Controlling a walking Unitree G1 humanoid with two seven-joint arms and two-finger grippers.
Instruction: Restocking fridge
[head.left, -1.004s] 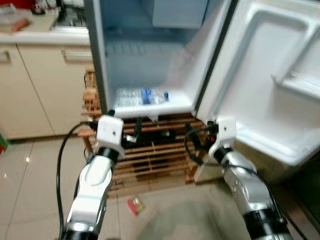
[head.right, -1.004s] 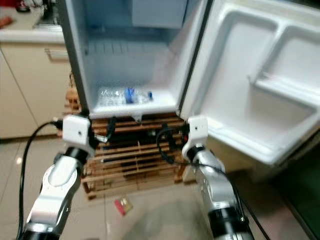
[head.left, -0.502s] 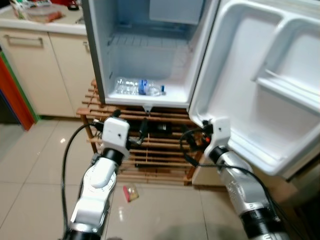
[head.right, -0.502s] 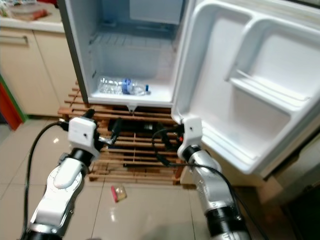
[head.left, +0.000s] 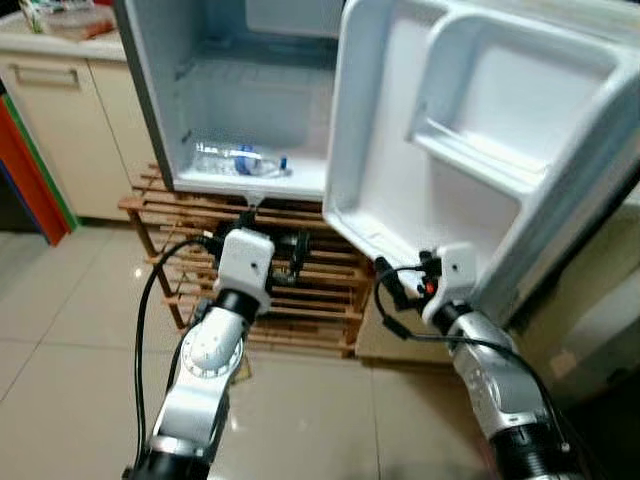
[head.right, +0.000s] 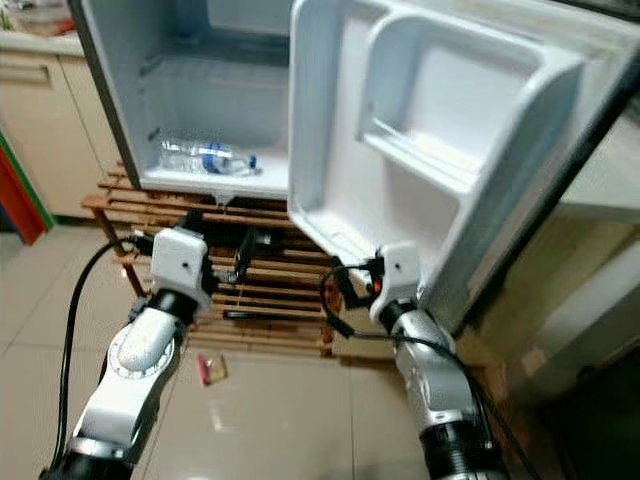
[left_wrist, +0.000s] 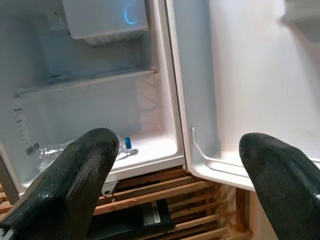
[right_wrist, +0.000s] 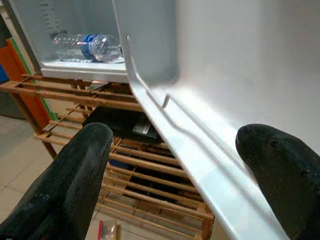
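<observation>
Where the left eye view looks down, a small fridge is seen standing on a slatted wooden rack, its door swung wide toward the robot's right. A plastic water bottle is seen lying on its side on the fridge floor. The left tool is held out in front of the rack, below the fridge opening. A cream cabinet under a counter is seen at far left.

From the right eye view, the right tool is placed just under the door's lower edge, and a small packet is seen lying on the tiled floor.

Through the left wrist view, the left tool's fingers are seen spread apart and empty, aimed at the fridge interior.

Through the right wrist view, the right tool's fingers are likewise apart, with the door's wire rail between them.

The bottle is judged light, smooth and prone to rolling and denting; a hold across its middle would suit.
</observation>
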